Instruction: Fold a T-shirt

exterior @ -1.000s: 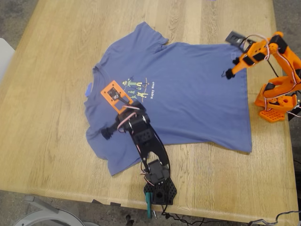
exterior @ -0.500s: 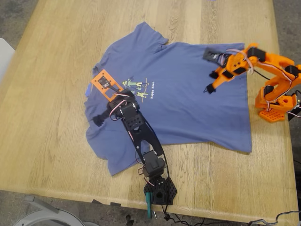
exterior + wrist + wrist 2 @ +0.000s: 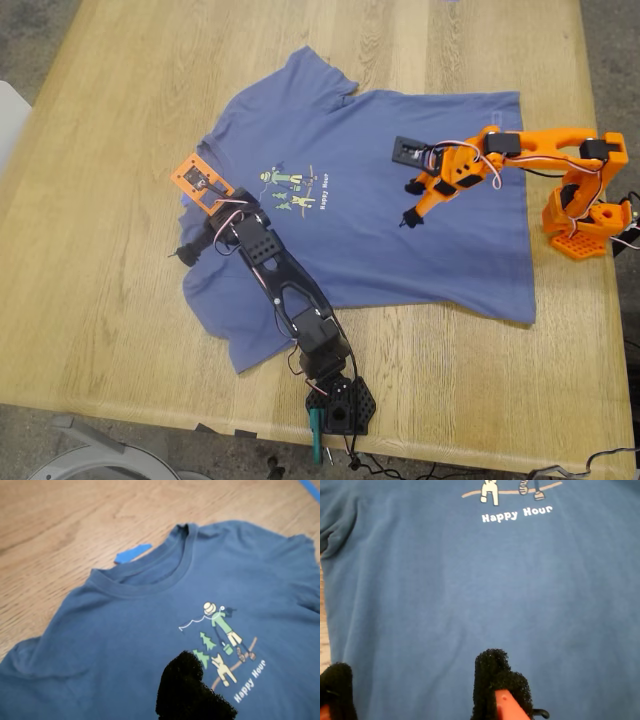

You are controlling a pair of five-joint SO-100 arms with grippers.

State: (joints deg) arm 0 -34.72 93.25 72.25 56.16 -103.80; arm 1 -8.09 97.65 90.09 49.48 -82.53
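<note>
**foldnoob:** Where was everything?

**armguy:** One desk point(image 3: 100, 300), one T-shirt point(image 3: 400, 260) spread flat on it. Its long axis ran from the collar at the exterior view's left to the hem at the right. There were two arms. My second tool point(image 3: 412, 200) hung unclenched over the belly, nearer the hem.

**foldnoob:** And the other one?

**armguy:** My first tool point(image 3: 203, 187) was at the collar end. Couldn't tell its jaw state. There was also one blue tape scrap point(image 3: 132, 553) by the collar.

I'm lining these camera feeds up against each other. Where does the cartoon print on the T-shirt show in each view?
Exterior view: the cartoon print sits near the picture's middle, on the T-shirt's chest.
First wrist view: print at lower right.
Second wrist view: only its bottom strip, at the top edge.
Shared landmark: the "Happy Hour" lettering.
</note>
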